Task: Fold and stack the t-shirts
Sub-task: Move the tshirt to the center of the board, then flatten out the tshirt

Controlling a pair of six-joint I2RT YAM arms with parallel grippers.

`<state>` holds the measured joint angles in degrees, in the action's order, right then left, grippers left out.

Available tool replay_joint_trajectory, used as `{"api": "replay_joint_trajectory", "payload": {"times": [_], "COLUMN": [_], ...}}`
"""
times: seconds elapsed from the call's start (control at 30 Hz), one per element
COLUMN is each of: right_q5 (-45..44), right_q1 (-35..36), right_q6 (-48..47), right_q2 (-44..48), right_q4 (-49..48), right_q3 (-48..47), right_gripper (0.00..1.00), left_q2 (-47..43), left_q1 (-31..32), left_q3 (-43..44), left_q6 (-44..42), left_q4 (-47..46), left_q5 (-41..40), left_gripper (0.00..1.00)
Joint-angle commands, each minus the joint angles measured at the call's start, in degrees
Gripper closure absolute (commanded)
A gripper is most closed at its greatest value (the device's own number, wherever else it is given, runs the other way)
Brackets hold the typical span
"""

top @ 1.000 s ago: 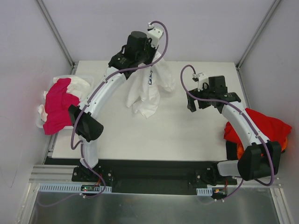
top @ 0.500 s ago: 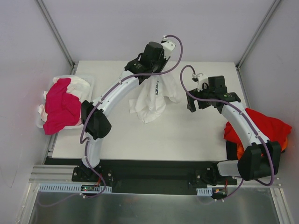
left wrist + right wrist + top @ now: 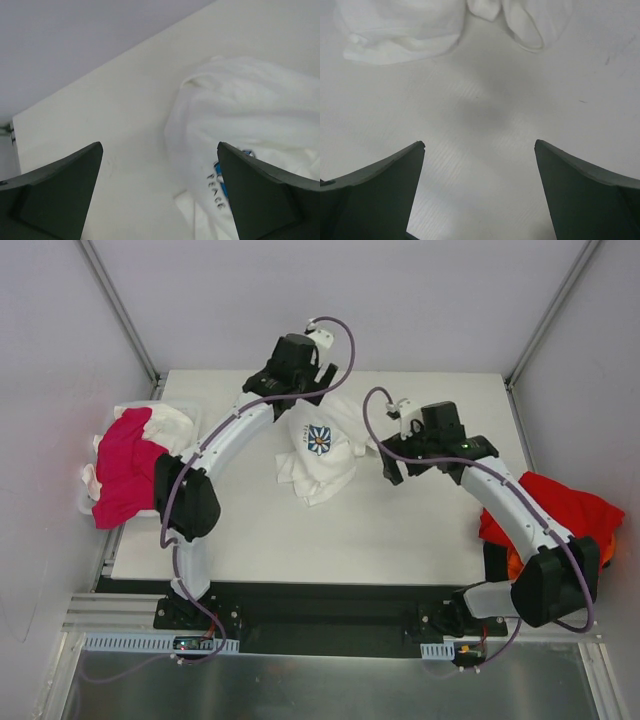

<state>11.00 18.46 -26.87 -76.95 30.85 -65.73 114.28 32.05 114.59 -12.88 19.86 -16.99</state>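
white PEACE tee (image 3: 320,452) just dropped, crumpled mid-worktop (image 3: 250,530) (print up); left fingers (image 3: 55,195) at its 12 o'clock now apart, empty; right fingers (image 3: 375,195) at its 3 o'clock, apart; likely flattening next

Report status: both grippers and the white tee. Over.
Left gripper open, empty, above white PEACE tee far edge. Right gripper open, empty, near its edge. Tee crumpled on table, unfolded. Nothing blocking.

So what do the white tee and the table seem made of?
White tee: soft matte cloth, likely cotton knit; it lies crumpled in loose folds. Table: hard, smooth off-white board, perhaps plastic or laminate; fine parallel lines and faint scuffs show close up.
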Motion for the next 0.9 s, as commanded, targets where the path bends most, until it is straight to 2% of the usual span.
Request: {"api": "replay_joint_trajectory", "payload": {"times": [0.0,0.07,0.17,0.27,0.33,0.6,0.87], "right_q5": [-5.01,-8.80,-10.57,-10.65,-12.65,-11.71,-13.37], "right_q1": [10.61,15.87,19.93,21.88,22.41,25.04,31.54], "right_q6": [-1.94,-3.09,-4.59,-5.56,-6.17,-6.17,-6.79], "right_q2": [-3.90,-7.75,-11.81,-16.30,-18.67,-25.61,-31.51], "right_q4": [1.32,1.41,2.19,3.51,3.78,4.57,5.80], "right_q3": [-4.40,-5.10,-7.38,-10.55,-12.91,-20.30,-25.23], "right_gripper": [0.03,0.03,0.01,0.06,0.10,0.15,0.18], "left_q2": [-10.63,-13.02,-17.41,-20.06,-20.85,-20.50,-19.09], "left_q1": [-2.70,-3.31,-4.54,-6.82,-8.05,-13.85,-17.37], "left_q3": [-11.55,-18.48,-27.09,-31.95,-32.84,-35.22,-35.04], "left_q6": [-0.65,-1.88,-3.81,-4.78,-4.34,-5.57,-5.92], "left_q4": [-2.27,-4.29,-8.86,-11.76,-12.21,-15.90,-17.31], "left_q5": [0.21,0.03,-0.58,-1.02,-0.76,-1.73,-1.55], "left_gripper": [0.01,0.01,0.01,0.01,0.01,0.01,0.01]}}
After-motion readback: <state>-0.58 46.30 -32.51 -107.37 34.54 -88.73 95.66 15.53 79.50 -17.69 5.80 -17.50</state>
